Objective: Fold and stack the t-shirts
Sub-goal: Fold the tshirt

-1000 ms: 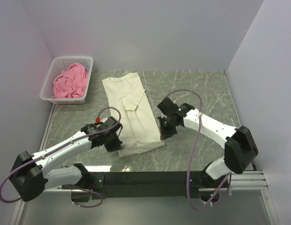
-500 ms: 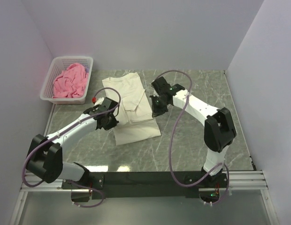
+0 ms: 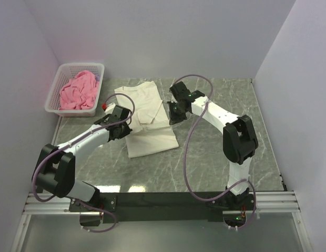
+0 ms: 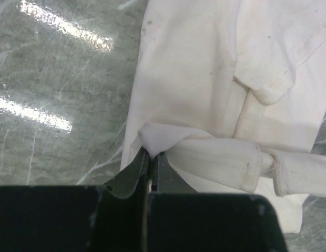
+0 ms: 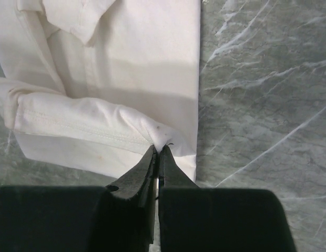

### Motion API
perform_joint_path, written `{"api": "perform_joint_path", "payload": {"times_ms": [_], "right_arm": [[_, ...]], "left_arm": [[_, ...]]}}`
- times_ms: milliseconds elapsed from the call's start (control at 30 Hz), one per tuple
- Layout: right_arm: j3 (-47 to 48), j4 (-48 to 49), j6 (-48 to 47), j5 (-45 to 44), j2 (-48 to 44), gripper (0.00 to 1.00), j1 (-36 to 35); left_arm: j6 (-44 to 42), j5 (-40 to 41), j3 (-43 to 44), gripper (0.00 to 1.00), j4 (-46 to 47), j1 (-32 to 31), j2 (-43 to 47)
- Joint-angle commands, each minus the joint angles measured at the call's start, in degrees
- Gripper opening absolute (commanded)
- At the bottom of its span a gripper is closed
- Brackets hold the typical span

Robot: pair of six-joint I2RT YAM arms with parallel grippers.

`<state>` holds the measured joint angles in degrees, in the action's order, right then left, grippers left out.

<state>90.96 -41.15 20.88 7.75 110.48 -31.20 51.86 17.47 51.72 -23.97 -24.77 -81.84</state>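
- Top external view: the cream-white t-shirt (image 3: 150,142) lies on the table (image 3: 152,173), left of centre. Its long axis runs near to far, with the collar end far.
- The left gripper (image 4: 151,156) is clamped on the left corner of the hem. The right gripper (image 5: 158,151) is clamped on the right corner. Neither wrist view shows a gap between the fingers.
- The held hem spans left to right between the grippers, above the shirt body at about mid-length. The lower portion is doubled over itself, with the crease at the near end.
- The collar end lies beyond the fingers, on the far side. In judgement, the next move runs along the long axis toward it.
- The right gripper sits slightly farther than the left, so the held edge is skewed.
- The cloth is soft and limp. The hem is bunched into a roll, and one sleeve is folded onto the body.
- The pink t-shirt (image 3: 78,90) lies crumpled in the basket (image 3: 81,65) at far left, well apart from both grippers.
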Motion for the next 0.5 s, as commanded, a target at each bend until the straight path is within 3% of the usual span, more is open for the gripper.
{"api": "perform_joint_path", "payload": {"times_ms": [0,467], "right_arm": [[1.94,1.59,-1.20,-3.53,0.71,0.00,1.05],[3.96,4.49,-1.29,-5.38,4.13,0.00,2.02]], "left_arm": [[-1.76,2.39,-0.57,0.01,1.99,0.69,-1.21],[1.14,4.41,-2.33,0.01,3.75,1.04,-2.53]]}}
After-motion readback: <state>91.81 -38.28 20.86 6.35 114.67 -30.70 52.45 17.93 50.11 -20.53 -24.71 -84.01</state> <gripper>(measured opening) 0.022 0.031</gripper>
